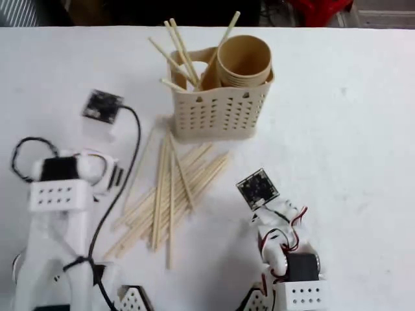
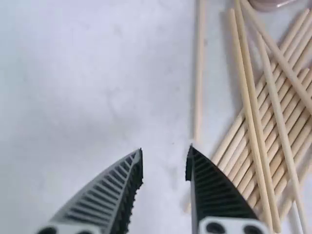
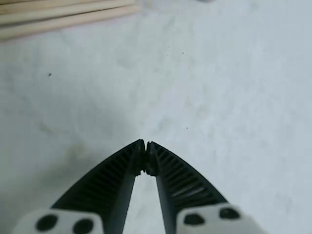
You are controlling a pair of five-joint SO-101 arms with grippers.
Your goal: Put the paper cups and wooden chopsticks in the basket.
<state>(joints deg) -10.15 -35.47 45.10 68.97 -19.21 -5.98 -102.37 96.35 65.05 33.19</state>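
A cream slotted basket [image 1: 220, 115] stands at the back middle of the table. A stack of paper cups [image 1: 244, 60] sits inside it, with several wooden chopsticks [image 1: 183, 57] standing beside the cups. More chopsticks [image 1: 167, 194] lie in a loose pile on the table in front of the basket. My left gripper [image 2: 165, 152] is open with nothing between its fingers, low over bare table just beside the pile [image 2: 256, 126]. My right gripper [image 3: 145, 145] is shut on nothing over bare table, and the pile's ends [image 3: 63, 17] lie a short way ahead of it.
The left arm [image 1: 58, 191] with its black cable stands left of the pile, and the right arm [image 1: 285, 256] stands to the pile's right. A single chopstick [image 2: 197, 73] lies apart from the pile on the left arm's side. The white table extends to the right.
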